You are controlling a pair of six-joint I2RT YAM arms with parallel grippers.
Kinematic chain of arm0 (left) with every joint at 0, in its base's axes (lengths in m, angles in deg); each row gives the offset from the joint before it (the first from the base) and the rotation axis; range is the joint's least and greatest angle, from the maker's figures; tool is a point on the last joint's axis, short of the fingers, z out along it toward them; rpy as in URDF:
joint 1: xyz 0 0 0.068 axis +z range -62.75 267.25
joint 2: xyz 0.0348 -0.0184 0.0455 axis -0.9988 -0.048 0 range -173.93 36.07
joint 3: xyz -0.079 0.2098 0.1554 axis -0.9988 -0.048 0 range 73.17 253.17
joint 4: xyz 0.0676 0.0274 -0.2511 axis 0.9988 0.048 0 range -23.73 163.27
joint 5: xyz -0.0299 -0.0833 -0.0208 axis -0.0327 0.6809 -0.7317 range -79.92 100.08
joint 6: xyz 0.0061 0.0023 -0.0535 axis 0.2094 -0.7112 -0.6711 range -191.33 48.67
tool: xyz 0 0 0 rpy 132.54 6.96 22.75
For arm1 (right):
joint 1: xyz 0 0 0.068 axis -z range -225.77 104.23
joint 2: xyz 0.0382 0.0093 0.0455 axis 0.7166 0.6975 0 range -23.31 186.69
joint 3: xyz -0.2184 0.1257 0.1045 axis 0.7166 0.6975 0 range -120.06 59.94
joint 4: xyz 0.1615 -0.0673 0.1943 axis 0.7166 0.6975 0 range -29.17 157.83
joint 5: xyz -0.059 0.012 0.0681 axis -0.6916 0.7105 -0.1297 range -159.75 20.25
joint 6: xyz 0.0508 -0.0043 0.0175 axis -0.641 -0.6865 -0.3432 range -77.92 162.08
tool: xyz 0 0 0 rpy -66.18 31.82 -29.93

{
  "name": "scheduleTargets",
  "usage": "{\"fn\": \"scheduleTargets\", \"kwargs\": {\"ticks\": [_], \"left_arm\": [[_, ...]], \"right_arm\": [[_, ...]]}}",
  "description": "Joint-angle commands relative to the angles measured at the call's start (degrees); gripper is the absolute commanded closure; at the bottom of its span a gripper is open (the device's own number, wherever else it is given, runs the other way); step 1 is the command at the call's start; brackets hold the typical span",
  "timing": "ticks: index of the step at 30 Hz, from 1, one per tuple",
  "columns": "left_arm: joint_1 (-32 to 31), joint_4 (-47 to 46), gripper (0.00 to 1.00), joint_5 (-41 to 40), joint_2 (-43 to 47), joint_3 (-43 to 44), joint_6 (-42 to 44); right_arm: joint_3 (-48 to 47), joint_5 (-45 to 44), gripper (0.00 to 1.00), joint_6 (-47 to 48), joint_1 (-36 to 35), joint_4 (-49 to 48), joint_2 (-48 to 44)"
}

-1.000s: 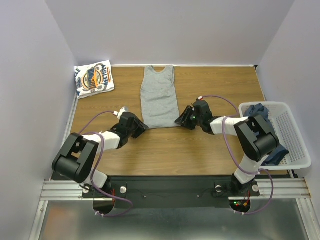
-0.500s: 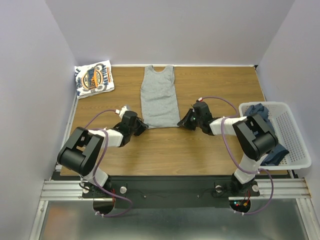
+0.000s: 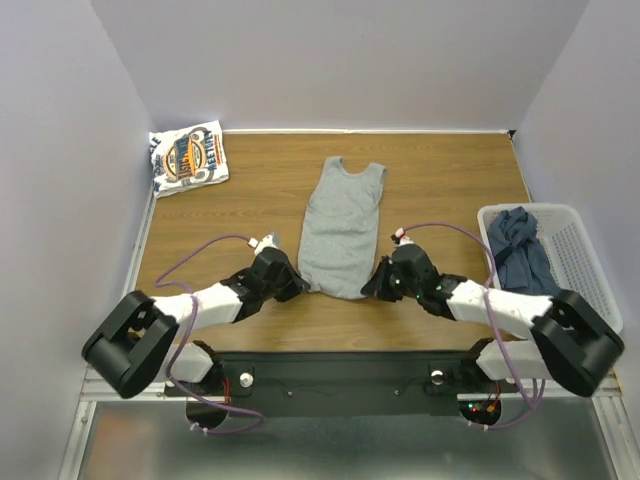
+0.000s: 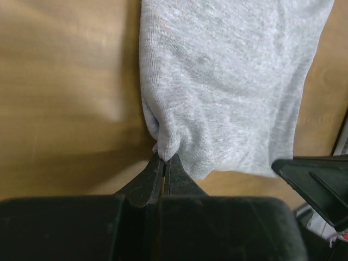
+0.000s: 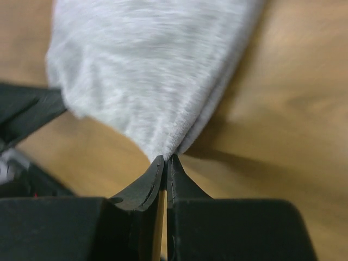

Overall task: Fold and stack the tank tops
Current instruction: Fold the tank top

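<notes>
Our left gripper (image 4: 164,165) is pinched on one hem corner of the grey tank top (image 3: 343,232), our right gripper (image 5: 166,161) on the other, so the cloth lies stretched ahead of both grippers, neckline farthest away. Gripping both corners, we judge, lets us carry the hem forward evenly for a fold. The printed tank top (image 3: 188,158) rests far beyond the left gripper.
</notes>
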Motion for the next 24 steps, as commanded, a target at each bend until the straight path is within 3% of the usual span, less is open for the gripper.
{"fn": "scheduleTargets", "kwargs": {"ticks": [1, 6, 11, 17, 24], "left_arm": [[-3.83, 11.06, 1.00, -0.60, 9.70, -2.15, -1.14], [-8.14, 25.72, 1.00, -4.55, 24.99, -1.89, -3.33], [-9.11, 35.24, 1.00, -8.85, 35.02, 3.64, -3.08], [-9.02, 36.84, 1.00, -11.93, 32.40, 12.52, 0.44], [-7.53, 31.57, 1.00, -14.22, 25.55, 20.43, 5.80]], "right_arm": [[4.07, -5.25, 1.00, -2.25, -8.19, 7.38, -11.37], [5.31, -9.65, 1.00, -6.13, -13.48, 16.19, -24.75], [-1.00, -10.01, 1.00, -5.34, -15.60, 19.80, -27.76], [-7.60, -12.82, 1.00, -2.00, -16.13, 19.89, -21.70], [-16.39, -19.84, 0.98, 2.56, -16.12, 20.77, -18.19]]}}
